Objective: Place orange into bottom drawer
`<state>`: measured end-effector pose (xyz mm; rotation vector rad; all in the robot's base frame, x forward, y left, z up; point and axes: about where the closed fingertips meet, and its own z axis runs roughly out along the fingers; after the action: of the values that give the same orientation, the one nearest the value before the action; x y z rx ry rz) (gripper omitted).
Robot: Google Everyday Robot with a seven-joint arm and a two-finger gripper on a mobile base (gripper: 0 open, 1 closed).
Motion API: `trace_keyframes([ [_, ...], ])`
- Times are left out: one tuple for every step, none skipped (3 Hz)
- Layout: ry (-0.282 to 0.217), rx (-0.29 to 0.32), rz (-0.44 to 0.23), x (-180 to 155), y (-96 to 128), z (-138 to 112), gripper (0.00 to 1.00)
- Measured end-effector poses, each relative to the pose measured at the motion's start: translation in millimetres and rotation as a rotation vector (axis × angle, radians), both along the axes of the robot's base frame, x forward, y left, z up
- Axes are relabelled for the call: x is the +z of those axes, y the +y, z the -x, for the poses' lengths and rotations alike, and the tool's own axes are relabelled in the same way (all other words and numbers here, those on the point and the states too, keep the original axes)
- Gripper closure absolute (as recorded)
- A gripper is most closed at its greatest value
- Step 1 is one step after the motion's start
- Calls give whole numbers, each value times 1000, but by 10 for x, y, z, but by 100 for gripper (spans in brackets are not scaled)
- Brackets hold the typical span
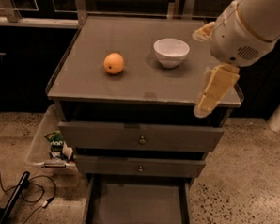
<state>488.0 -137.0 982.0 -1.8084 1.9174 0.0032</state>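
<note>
The orange [114,63] sits on the left half of the grey cabinet top [141,83]. The bottom drawer [139,207] is pulled out at floor level, and its grey floor is bare. My gripper [213,87] hangs over the cabinet top's right front corner on the end of the white arm [248,27]. It is well to the right of the orange, beside the white bowl, and holds nothing that shows.
A white bowl [171,51] stands right of centre on the top. Two upper drawers with small knobs [142,140] are closed. A clear bin with packets [53,144] sits on the floor at the left. Black cables [18,192] lie near it.
</note>
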Motion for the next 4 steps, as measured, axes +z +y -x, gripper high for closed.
trace_keyframes([
  [-18, 124, -107, -51, 377, -566, 0],
  [-30, 124, -135, -43, 376, -760, 0],
  [-32, 124, -135, -33, 378, -752, 0],
  [-74, 158, -149, -109, 475, -799, 0],
])
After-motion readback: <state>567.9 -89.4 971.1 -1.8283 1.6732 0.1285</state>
